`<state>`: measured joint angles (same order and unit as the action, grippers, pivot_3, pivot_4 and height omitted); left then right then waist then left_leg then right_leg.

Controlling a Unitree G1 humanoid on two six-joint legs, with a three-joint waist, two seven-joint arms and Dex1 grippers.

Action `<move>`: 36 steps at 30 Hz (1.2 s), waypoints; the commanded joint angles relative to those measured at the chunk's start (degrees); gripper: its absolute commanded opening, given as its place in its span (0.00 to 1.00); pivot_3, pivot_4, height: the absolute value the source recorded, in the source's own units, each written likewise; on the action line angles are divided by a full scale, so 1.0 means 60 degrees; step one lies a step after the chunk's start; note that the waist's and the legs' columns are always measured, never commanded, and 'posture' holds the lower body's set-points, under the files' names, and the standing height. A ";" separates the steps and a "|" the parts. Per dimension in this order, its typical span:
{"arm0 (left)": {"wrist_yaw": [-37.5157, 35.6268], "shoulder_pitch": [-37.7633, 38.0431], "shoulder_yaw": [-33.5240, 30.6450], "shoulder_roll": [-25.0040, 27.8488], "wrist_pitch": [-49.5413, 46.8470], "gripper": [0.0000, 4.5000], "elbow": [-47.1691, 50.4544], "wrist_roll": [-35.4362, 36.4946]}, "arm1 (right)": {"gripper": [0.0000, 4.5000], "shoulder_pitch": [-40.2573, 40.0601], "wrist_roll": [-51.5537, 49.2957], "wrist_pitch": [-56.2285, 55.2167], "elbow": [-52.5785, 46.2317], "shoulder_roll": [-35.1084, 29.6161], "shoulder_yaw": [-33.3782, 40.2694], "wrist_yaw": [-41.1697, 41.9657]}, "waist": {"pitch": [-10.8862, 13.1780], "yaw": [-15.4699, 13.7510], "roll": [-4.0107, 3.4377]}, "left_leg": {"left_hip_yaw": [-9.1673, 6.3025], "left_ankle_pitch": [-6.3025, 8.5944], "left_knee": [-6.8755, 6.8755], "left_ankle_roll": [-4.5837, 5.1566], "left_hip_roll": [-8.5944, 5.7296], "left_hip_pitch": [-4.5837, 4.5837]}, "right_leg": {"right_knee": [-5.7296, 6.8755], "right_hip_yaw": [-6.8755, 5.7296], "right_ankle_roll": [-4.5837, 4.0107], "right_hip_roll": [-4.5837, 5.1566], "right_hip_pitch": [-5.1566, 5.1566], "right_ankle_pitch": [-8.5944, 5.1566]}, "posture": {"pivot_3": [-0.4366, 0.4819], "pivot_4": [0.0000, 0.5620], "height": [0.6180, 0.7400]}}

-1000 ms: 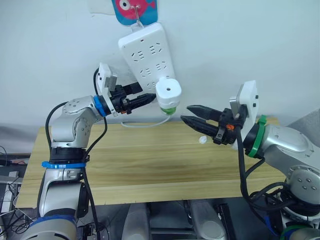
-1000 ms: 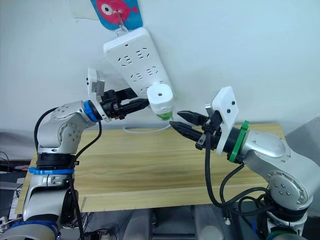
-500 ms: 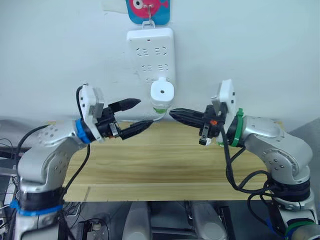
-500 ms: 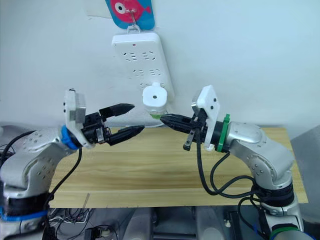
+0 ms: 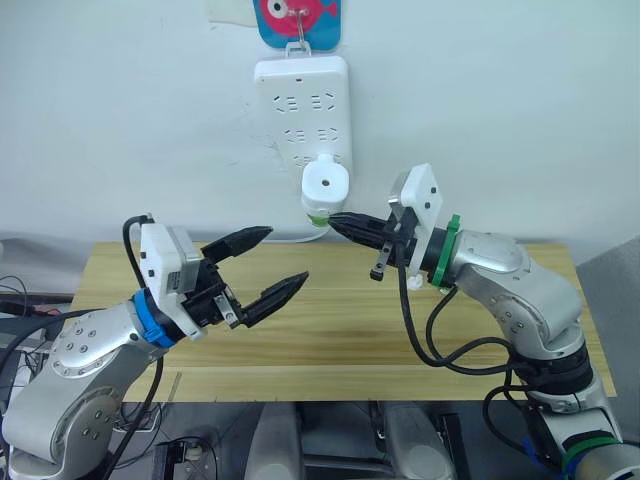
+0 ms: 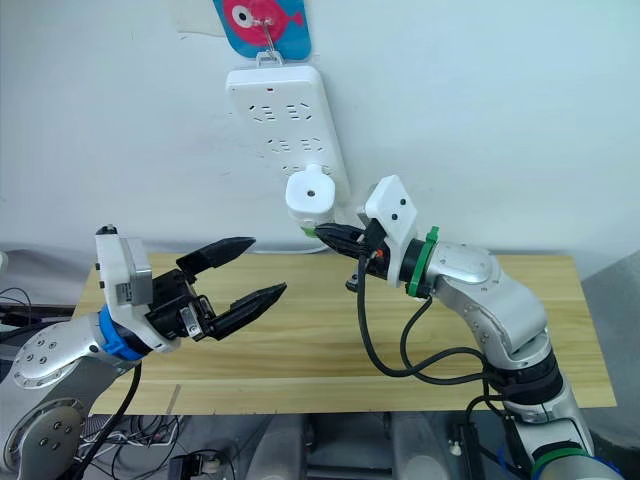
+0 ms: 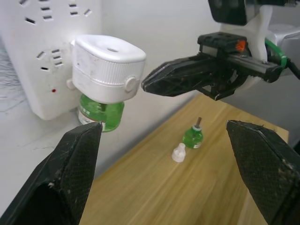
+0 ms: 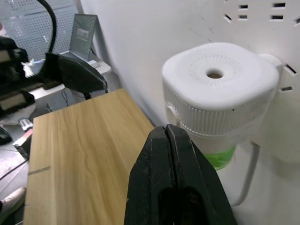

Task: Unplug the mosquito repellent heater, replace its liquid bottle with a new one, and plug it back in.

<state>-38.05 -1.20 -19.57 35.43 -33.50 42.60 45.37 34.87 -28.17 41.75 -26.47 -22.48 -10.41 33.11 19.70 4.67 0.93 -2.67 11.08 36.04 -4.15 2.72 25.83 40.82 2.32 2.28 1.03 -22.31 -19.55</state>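
I saw the mosquito repellent heater [image 5: 325,183] plugged into the bottom of the power strip [image 5: 301,105] hanging on the wall, above the far edge of the tabletop [image 5: 340,330]. Its long axis ran vertically, the round hole up and the green bottle [image 5: 317,214] pointing down. My right hand [image 5: 337,221], fingers pressed together, sat just right of that bottle, tips aimed left at it, clearly the nearer one. My left hand [image 5: 270,262] hung slightly higher and nearer me, fingers spread wide, holding nothing. The new bottle [image 7: 192,136] stood upright on the tabletop beside a small white cap [image 7: 178,153].
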 commanded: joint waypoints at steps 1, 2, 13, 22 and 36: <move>0.0313 0.0117 -0.0074 -0.0090 0.0282 0.99 0.0485 0.0176 | 0.00 0.0123 0.0218 -0.0286 -0.0148 0.0103 -0.0055 -0.0082 | 0.0000 -0.0003 0.0000 | 0.0002 0.0000 0.0001 0.0000 -0.0001 0.0000 | 0.0000 0.0001 0.0000 0.0001 0.0001 0.0000 | 0.38 0.60 1.00; 0.0342 0.0138 -0.0053 -0.0076 0.0306 0.99 0.0508 0.0192 | 0.00 0.0119 0.0246 -0.0288 -0.0157 0.0123 -0.0061 -0.0089 | 0.0000 -0.0002 0.0000 | 0.0002 0.0000 0.0001 0.0000 0.0000 0.0000 | -0.0001 0.0001 0.0000 0.0001 0.0001 0.0000 | 0.38 0.60 1.00; 0.0232 0.0290 -0.0027 0.0070 0.0636 0.99 0.0357 0.0073 | 0.00 -0.0023 -0.0090 0.0203 -0.0679 0.0287 -0.0055 -0.0028 | 0.0000 -0.0002 0.0000 | 0.0000 0.0000 -0.0001 0.0001 0.0001 0.0000 | -0.0001 -0.0001 0.0000 0.0000 0.0000 0.0000 | 0.38 0.61 1.00; 0.0006 0.0407 -0.0041 0.0216 0.0961 0.99 0.0225 -0.0030 | 0.00 -0.0031 -0.0189 0.0604 -0.1008 0.0733 -0.0242 -0.0482 | 0.0000 0.0006 0.0000 | -0.0001 0.0000 -0.0003 0.0000 0.0001 -0.0001 | 0.0000 -0.0001 0.0000 0.0000 0.0000 0.0000 | 0.38 0.61 1.00; 0.0069 0.0461 0.0015 0.0285 0.1126 0.99 0.0152 -0.0098 | 0.00 0.0442 0.0813 0.0190 -0.0140 0.1331 -0.0581 -0.1055 | 0.0000 -0.0002 0.0000 | -0.0002 0.0001 -0.0005 0.0000 0.0001 0.0000 | -0.0003 -0.0003 0.0000 0.0000 -0.0001 0.0000 | 0.39 0.60 1.00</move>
<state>-37.64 1.28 -19.39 36.73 -28.12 42.41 44.98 36.82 -24.00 44.26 -26.51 -14.56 -13.88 27.09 19.70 4.65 0.93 -2.68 11.08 36.01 -4.14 2.72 25.83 40.80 2.31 2.28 1.03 -22.32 -19.55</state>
